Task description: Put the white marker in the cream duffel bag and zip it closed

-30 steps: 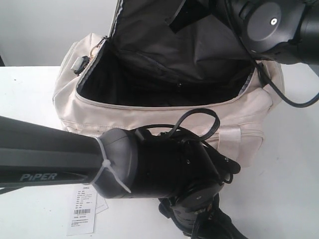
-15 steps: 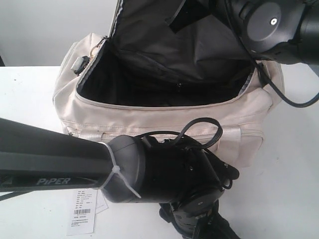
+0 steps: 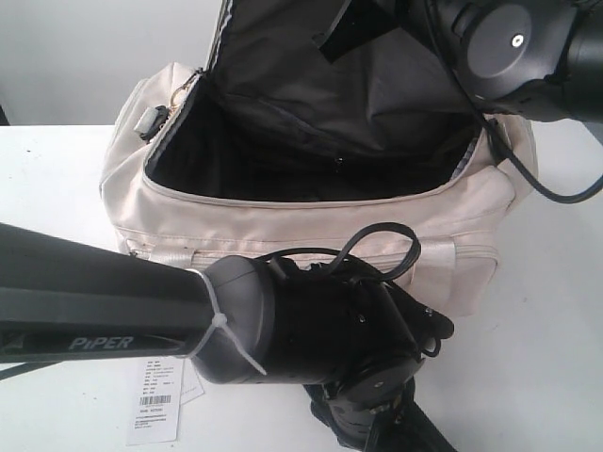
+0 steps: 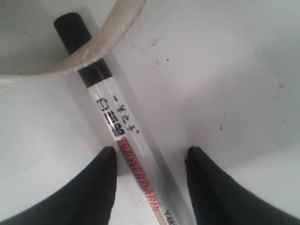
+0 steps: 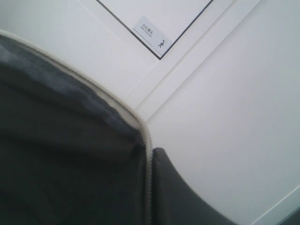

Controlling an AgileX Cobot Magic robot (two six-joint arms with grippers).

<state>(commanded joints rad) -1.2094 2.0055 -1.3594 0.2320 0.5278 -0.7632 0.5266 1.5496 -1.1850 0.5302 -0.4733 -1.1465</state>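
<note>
The white marker (image 4: 123,132) lies flat on the white table, its black cap tucked under a cream strap handle (image 4: 96,44). My left gripper (image 4: 151,152) is open and straddles the barrel, one finger on each side, neither touching it. In the exterior view the left arm (image 3: 283,325) hides the marker. The cream duffel bag (image 3: 283,226) stands behind it with its top open and grey lining showing. My right gripper (image 5: 149,187) is shut on the zipper edge of the bag's flap (image 5: 70,154) and holds that flap (image 3: 320,75) up.
A white paper barcode tag (image 3: 155,400) lies on the table in front of the bag, under the left arm. The right arm (image 3: 513,42) hangs over the bag's right end with a black cable (image 3: 546,193) looping down. White table surrounds the bag.
The left arm has dropped a little toward the table in front of the bag, then held still. The right arm and the raised flap have not moved.
</note>
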